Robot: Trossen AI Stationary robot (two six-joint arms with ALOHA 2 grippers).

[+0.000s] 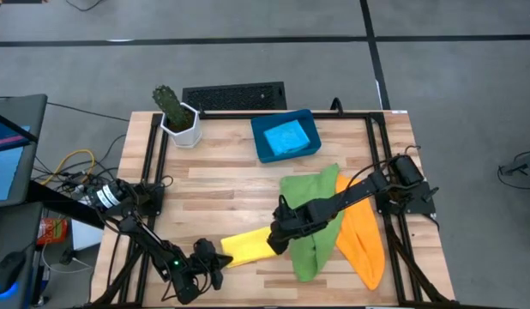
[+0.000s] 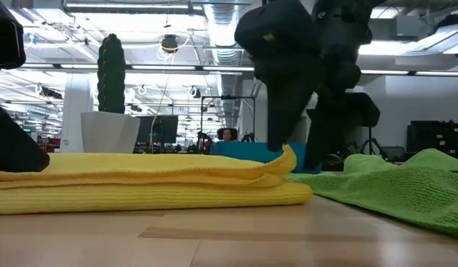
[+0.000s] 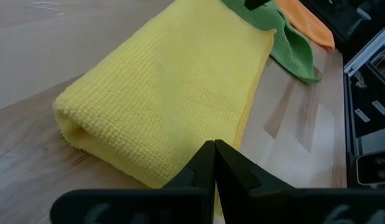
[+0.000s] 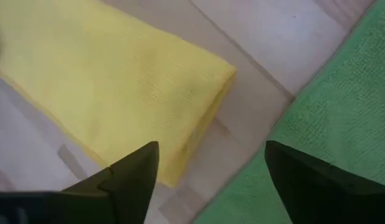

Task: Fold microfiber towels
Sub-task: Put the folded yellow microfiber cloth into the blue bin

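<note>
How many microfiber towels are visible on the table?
4: folded yellow towel front centre, green towel beside it, orange towel at right, light blue towel in the dark-blue tray.

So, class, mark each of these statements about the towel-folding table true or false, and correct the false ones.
1. The soft yellow microfiber towel lies folded on the wooden table. True.
2. The light blue cloth sits in the rigid dark-blue tray. True.
3. The right end effector is shut on the green towel. False: it is open, above the yellow towel's end.
4. The orange towel lies between the yellow and green ones. False: it lies beyond the green one.
5. The left end effector is open. False: it is shut.
</note>
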